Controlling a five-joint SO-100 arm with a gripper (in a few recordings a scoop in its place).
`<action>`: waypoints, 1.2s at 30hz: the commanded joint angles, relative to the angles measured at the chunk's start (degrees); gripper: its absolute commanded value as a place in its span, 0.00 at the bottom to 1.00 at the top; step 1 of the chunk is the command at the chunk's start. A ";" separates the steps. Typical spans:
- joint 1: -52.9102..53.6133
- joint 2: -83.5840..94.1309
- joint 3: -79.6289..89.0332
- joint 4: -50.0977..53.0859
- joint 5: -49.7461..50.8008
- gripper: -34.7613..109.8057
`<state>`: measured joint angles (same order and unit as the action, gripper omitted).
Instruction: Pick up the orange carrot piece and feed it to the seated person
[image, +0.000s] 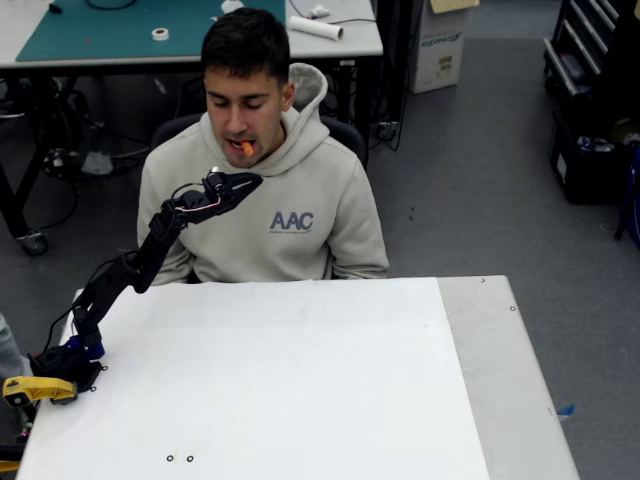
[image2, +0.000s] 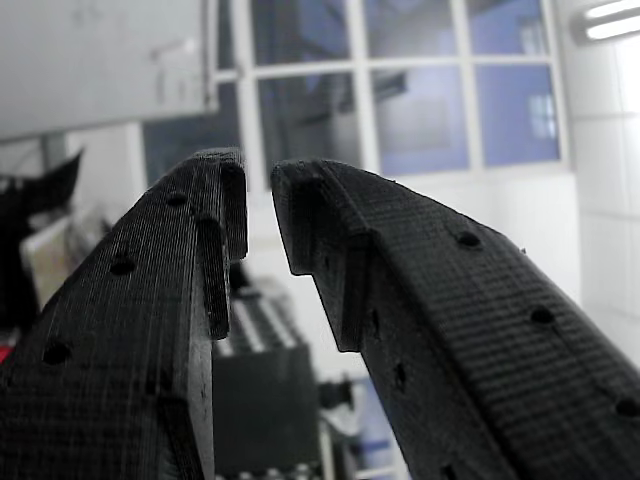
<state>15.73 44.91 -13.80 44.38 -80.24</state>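
The tiny bright orange carrot piece (image: 247, 148) sits between the lips of the seated person in the beige hooded sweatshirt (image: 262, 200). The black two-finger pincer (image2: 260, 215) is slightly spread and empty, so it should back away slowly over the white counter (image: 280, 390), well clear of the chin.

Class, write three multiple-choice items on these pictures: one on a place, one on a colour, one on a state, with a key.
1. Where is the orange carrot piece?
A. on the table
B. at the seated person's mouth
C. in the tool

2. What colour is the table top?
A. white
B. green
C. black

3. How is the tool?
A. shut on the carrot
B. open, holding nothing
C. holding a cup

Key: B, orange shows between his lips; A, the bare surface is white; B, the wrist view shows an empty gap.
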 joint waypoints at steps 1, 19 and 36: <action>0.26 3.52 -5.19 0.26 -0.70 0.22; 0.70 26.54 24.70 0.44 12.48 0.22; 0.79 66.09 76.64 0.53 46.05 0.22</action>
<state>15.82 98.17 53.53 44.38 -37.79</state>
